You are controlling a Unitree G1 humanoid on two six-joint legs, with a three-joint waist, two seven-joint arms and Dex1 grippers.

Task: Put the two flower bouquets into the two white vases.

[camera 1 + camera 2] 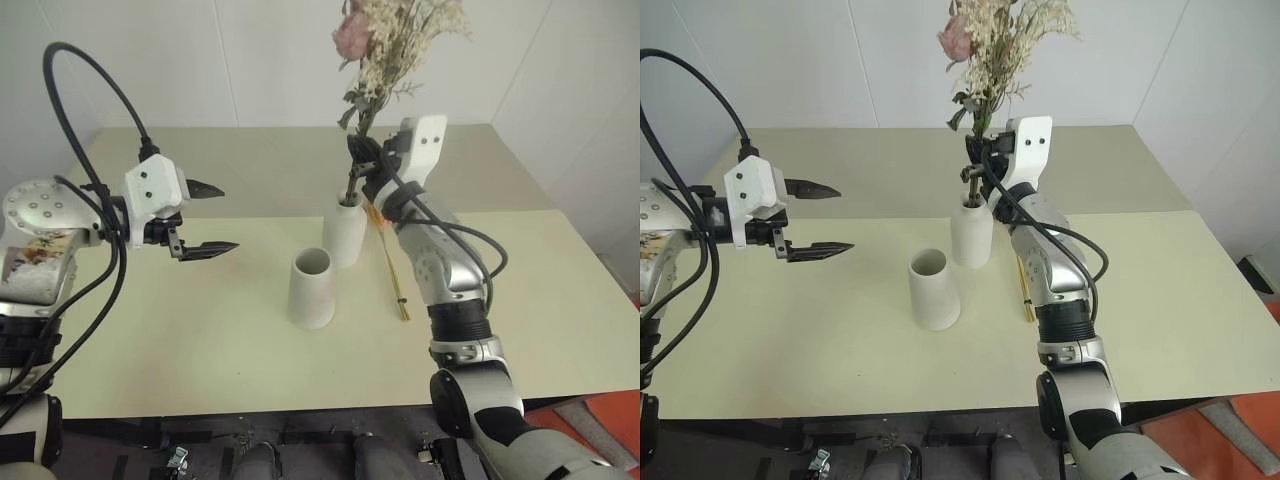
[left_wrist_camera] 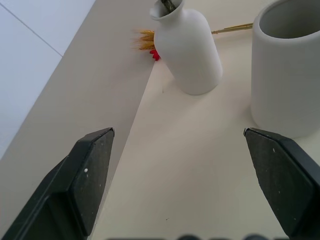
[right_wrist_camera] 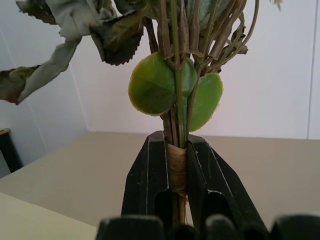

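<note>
My right gripper (image 1: 362, 162) is shut on the wrapped stems of the bushy bouquet (image 1: 392, 45), a bunch of cream sprigs, green leaves and a pink bloom. In the right wrist view the fingers (image 3: 150, 170) clamp the stems (image 3: 176, 172). The stem ends reach down into the narrow mouth of the bottle-shaped white vase (image 1: 345, 232). In front of it stands the cone vase (image 1: 312, 288), upright and empty. The slim orange plume bunch (image 1: 392, 268) lies flat on the table, right of the bottle vase and partly behind my right arm. My left gripper (image 1: 205, 218) hovers open, left of both vases.
The vases stand at the middle of a pale yellow-green table (image 1: 180, 350), which adjoins a beige table (image 1: 250, 160) behind. White walls close the back. In the left wrist view the bottle vase (image 2: 187, 50) and cone vase (image 2: 287, 70) lie ahead of the open fingers (image 2: 92, 165).
</note>
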